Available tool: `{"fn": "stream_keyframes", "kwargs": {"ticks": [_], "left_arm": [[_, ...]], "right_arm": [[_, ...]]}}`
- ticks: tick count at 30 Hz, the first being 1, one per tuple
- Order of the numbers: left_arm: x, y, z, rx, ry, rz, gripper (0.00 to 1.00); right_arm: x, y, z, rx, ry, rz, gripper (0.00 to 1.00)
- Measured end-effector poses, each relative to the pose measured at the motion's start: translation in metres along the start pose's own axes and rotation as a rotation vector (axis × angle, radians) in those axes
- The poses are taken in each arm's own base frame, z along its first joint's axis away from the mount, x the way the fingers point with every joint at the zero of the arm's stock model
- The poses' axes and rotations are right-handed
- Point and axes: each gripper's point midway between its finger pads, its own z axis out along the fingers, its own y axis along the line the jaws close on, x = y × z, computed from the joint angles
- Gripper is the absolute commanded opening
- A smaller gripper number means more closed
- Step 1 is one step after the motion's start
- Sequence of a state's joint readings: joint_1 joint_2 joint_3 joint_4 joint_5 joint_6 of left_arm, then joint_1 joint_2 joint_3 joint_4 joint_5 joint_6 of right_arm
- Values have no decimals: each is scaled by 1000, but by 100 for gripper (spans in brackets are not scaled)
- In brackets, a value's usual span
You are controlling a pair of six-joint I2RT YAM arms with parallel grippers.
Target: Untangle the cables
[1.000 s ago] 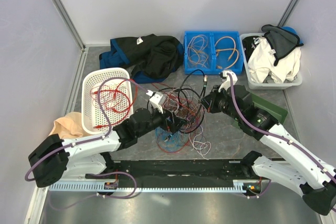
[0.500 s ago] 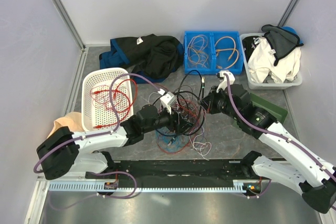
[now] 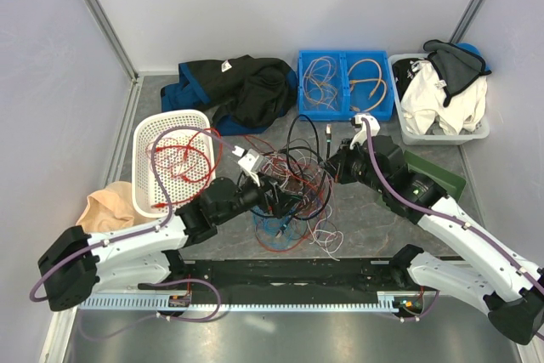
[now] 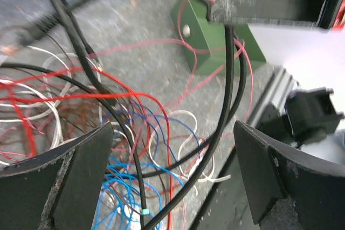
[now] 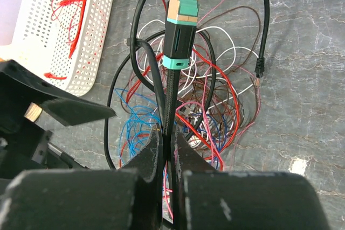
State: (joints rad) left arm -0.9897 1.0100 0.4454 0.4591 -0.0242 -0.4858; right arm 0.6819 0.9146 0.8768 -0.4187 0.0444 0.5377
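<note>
The cables [image 3: 308, 178] lie in a messy tangle of red, black, white and blue wires at the table's middle. My left gripper [image 3: 277, 196] is open well above the tangle's left side. In the left wrist view the gripper [image 4: 175, 187] has black, red and blue wires [image 4: 135, 133] running between its wide-apart fingers [image 4: 70, 181], none gripped. My right gripper [image 3: 337, 164] is at the tangle's right edge. In the right wrist view it [image 5: 168, 145] is shut on a black braided cable with a teal-banded connector [image 5: 180, 30], which stands up from the jaws.
A white basket [image 3: 146, 144] with red wires stands left, with beige cloth [image 3: 106, 201] beside it. A dark jacket [image 3: 238, 91], a blue bin [image 3: 344, 112] with cables and a white tub [image 3: 476, 132] of clothes line the back. A green block [image 3: 442, 178] lies right.
My left gripper moved right over the tangle, then drew back left a little, shifting the wires. My right gripper stays about in place, holding the black cable.
</note>
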Motion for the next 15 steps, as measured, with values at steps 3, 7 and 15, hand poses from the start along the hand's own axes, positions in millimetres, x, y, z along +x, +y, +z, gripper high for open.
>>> {"fn": "stream_keyframes", "kwargs": {"ticks": [3, 7, 15], "left_arm": [[19, -2, 6, 28, 72, 1, 97], [49, -1, 16, 54, 187, -5, 86], [64, -13, 15, 133, 252, 4, 2]], "right_arm": [[0, 1, 0, -5, 1, 1, 0], [-4, 7, -2, -23, -1, 8, 0], [-12, 11, -4, -31, -19, 6, 49]]}}
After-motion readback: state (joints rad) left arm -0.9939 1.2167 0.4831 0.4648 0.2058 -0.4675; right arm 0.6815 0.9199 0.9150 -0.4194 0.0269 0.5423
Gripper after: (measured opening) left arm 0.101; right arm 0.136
